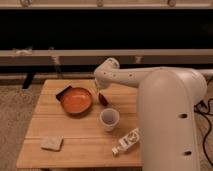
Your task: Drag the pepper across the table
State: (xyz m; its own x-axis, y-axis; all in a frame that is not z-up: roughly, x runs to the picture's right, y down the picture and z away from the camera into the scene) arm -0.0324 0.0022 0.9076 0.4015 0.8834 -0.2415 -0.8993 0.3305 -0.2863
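Observation:
The small dark red pepper [103,98] lies on the light wooden table [80,135], just right of the round orange bowl [76,100] and behind the white cup [109,119]. My gripper [99,89] hangs at the end of the white arm, directly above and well clear of the pepper's far end. The arm reaches in from the right and covers the table's right side.
A dark flat object [63,92] sits at the bowl's far left edge. A pale sponge [51,143] lies near the front left corner. A small white bottle [126,142] lies on its side near the front right edge. Dark windows and a rail stand behind the table.

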